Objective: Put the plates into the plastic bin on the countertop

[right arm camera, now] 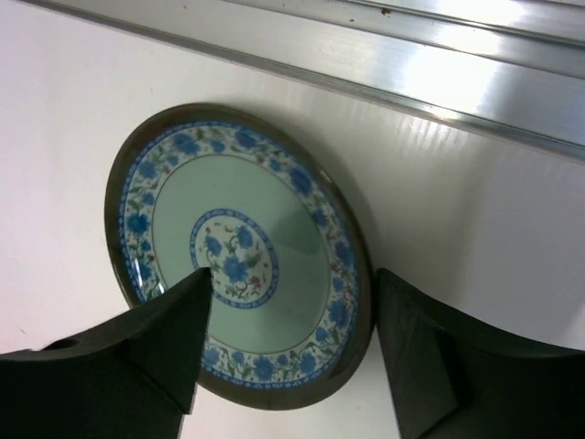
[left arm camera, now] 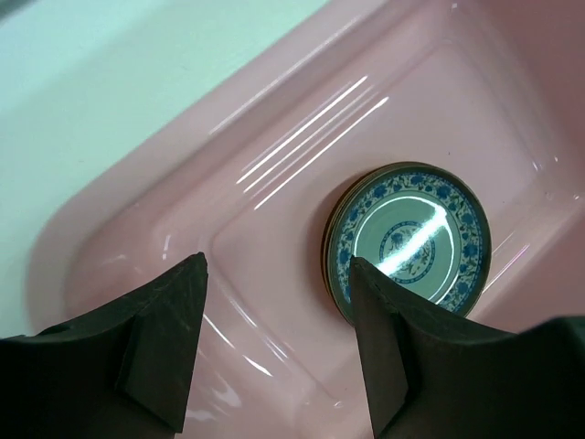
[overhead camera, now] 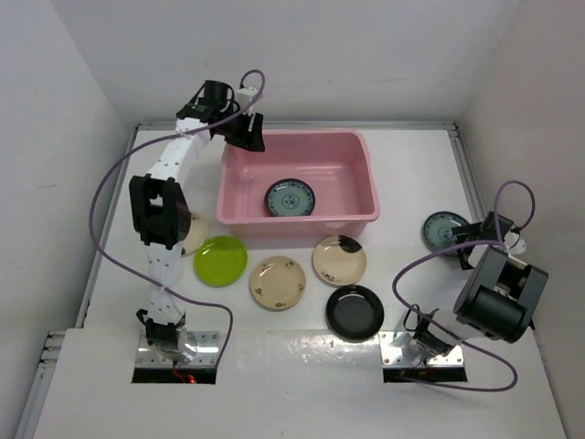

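- The right gripper [right arm camera: 292,274] hangs over the blue-green plate [right arm camera: 239,251], which lies flat at the right of the countertop [overhead camera: 411,183]. Its fingers are part open with the plate's rim between them. Picking up this plate looks like the step in hand.
- A flat saucer offers only its rim. It would be best to lower one finger inside the near lip and one outside, pinch there, and lift clear before swinging left to the plastic bin [overhead camera: 361,174]. The metal rail [right arm camera: 366,64] lies just beyond the plate, so the approach should mind it.
- The left gripper [left arm camera: 279,263] hovers over the bin's far-left corner, fingers part open and empty. It would do well to move aside so the arms do not meet.
- There is one bin. In it lies one blue-green bin plate [left arm camera: 409,240]; a darker rim beneath may be a second, though I cannot be sure.
- On the countertop are six plates:
  - the right-hand blue-green one
  - a lime green plate [overhead camera: 219,261]
  - a patterned cream plate [overhead camera: 277,282]
  - a cream plate with a black patch [overhead camera: 339,260]
  - a black plate [overhead camera: 355,312]
  - a pale plate [overhead camera: 196,236], mostly hidden under the left arm
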Action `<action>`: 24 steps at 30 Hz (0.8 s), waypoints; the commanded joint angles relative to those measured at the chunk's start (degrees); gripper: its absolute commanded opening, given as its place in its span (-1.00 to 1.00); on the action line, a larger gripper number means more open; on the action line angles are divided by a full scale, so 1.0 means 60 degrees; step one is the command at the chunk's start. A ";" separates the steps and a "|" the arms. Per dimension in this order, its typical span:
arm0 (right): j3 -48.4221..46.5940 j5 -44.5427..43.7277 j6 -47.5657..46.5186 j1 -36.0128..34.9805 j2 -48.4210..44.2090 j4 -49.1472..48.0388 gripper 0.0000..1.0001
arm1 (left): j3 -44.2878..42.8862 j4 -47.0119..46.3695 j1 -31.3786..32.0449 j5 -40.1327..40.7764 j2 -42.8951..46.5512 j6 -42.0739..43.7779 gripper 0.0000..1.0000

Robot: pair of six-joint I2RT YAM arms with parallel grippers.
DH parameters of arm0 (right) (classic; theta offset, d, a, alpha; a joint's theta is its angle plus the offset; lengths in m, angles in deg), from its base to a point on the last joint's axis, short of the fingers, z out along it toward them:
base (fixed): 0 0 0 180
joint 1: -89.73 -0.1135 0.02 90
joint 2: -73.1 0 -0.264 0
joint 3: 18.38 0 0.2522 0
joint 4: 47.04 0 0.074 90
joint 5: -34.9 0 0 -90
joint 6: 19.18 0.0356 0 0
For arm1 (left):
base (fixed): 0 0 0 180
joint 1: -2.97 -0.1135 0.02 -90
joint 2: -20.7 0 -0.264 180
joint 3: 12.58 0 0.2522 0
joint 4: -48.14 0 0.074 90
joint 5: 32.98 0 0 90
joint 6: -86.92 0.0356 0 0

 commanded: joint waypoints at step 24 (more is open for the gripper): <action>-0.2596 0.0646 0.0476 -0.1835 0.0251 0.0844 -1.00 | 0.0333 -0.0169 -0.1963 0.0358 0.1325 0.0222 0.32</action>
